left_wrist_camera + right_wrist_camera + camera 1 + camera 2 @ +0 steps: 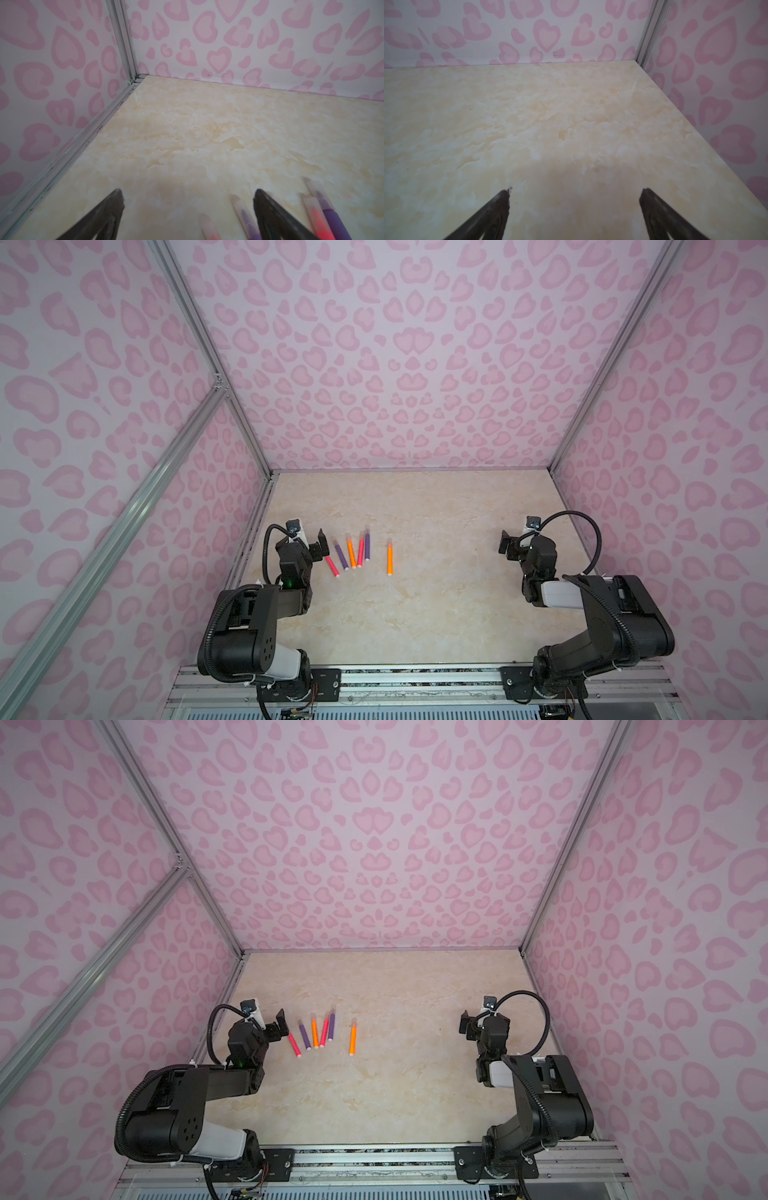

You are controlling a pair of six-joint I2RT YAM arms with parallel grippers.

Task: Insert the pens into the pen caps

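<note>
Several pens lie on the beige table, left of centre in both top views: a fan of pink [332, 566], purple [341, 556], orange [351, 552], pink and purple pens, and one orange pen [390, 559] apart to the right [353, 1040]. A clear pen cap sits over the far tip of each pen; in the left wrist view these pen caps [239, 204] look blurred. My left gripper [311, 540] [270, 1021] [188, 195] is open and empty, just left of the fan and off the table. My right gripper [515, 537] [473, 1016] [575, 192] is open and empty, far to the right.
Pink heart-patterned walls [411, 364] with aluminium frame posts [249, 439] enclose the table on three sides. A metal rail [415, 680] carrying both arm bases runs along the front edge. Bare table [436, 605] lies between the pens and the right arm.
</note>
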